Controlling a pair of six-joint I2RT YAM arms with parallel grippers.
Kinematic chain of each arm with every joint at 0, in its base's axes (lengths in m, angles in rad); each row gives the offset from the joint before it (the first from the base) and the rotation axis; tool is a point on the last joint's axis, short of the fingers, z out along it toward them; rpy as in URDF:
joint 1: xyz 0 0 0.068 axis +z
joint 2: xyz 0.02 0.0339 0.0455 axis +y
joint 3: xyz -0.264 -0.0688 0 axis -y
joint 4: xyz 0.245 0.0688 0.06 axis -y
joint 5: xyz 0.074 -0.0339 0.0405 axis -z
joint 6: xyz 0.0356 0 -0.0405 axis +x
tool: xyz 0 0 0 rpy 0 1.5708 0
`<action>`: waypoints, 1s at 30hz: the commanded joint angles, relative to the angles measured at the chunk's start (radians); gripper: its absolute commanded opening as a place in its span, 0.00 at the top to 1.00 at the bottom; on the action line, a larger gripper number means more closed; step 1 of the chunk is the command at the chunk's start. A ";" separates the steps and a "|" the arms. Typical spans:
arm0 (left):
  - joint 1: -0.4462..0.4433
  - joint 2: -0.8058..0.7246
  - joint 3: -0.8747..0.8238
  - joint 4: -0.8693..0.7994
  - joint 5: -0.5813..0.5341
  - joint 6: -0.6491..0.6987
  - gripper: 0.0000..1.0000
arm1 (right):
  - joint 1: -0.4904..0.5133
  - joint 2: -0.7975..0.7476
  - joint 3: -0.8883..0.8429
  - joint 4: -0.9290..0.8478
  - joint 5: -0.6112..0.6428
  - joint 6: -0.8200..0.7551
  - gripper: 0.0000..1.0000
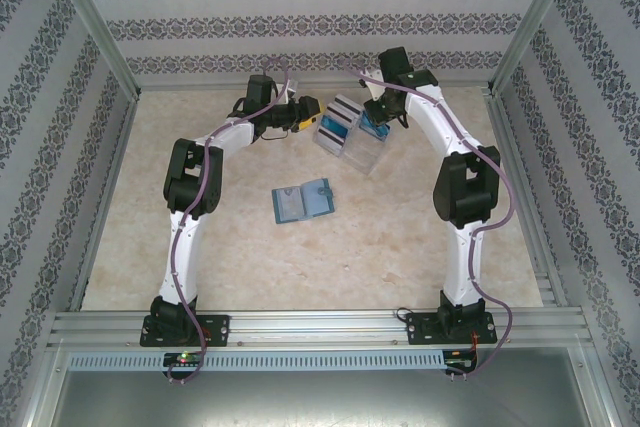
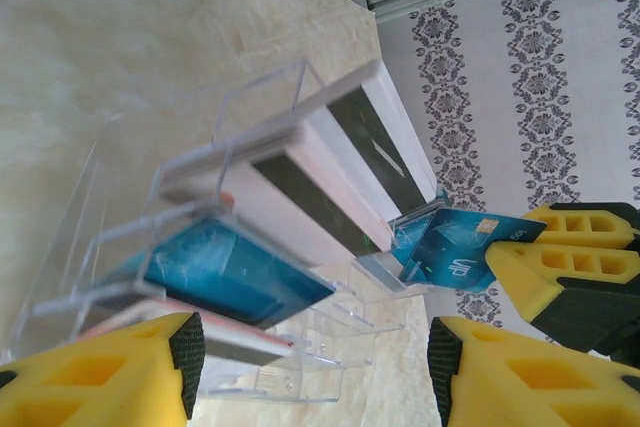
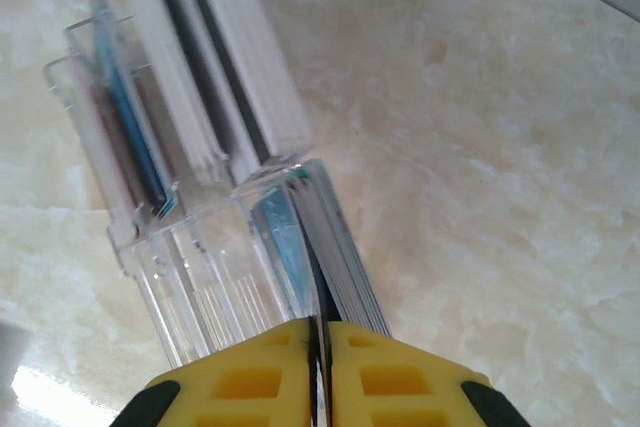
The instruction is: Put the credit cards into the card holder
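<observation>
Now: card pick at the clear rack [image 1: 350, 142], upper centre of the overhead frame.
Left tool [image 1: 302, 114] has its fingers apart and holds nothing, just left of the rack. Card holder [image 1: 303, 201] lies open and flat mid-frame on the surface [image 1: 250, 267], well apart from both tools. Credit cards [image 2: 240, 272] stand on edge in the rack slots. Right tool [image 3: 320, 329] is clamped on a teal card [image 2: 455, 252] at the rack's right side.

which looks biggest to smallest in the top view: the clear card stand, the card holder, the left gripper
1. clear card stand
2. card holder, lying open
3. left gripper, slightly smaller; raised nearer the camera, so 2 and 3 are unsure
</observation>
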 commanded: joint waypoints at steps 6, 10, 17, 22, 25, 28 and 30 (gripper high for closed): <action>0.007 -0.081 -0.021 0.045 0.008 0.011 0.37 | -0.022 -0.043 0.024 -0.044 -0.120 0.022 0.89; 0.007 -0.106 -0.045 0.043 0.006 0.017 0.37 | -0.035 -0.062 0.017 -0.034 -0.193 0.048 0.90; 0.008 -0.213 -0.163 0.028 -0.031 0.052 0.38 | -0.045 -0.158 -0.052 0.033 -0.300 0.114 0.90; 0.012 -0.367 -0.315 -0.067 -0.113 0.125 0.39 | -0.053 -0.274 -0.185 0.135 -0.458 0.217 0.91; 0.011 -0.489 -0.440 -0.183 -0.200 0.190 0.39 | -0.042 -0.365 -0.365 0.316 -0.651 0.384 0.93; 0.011 -0.607 -0.558 -0.344 -0.327 0.241 0.40 | 0.006 -0.413 -0.545 0.480 -0.766 0.542 0.95; 0.011 -0.670 -0.633 -0.417 -0.388 0.250 0.40 | 0.053 -0.403 -0.618 0.528 -0.799 0.592 0.95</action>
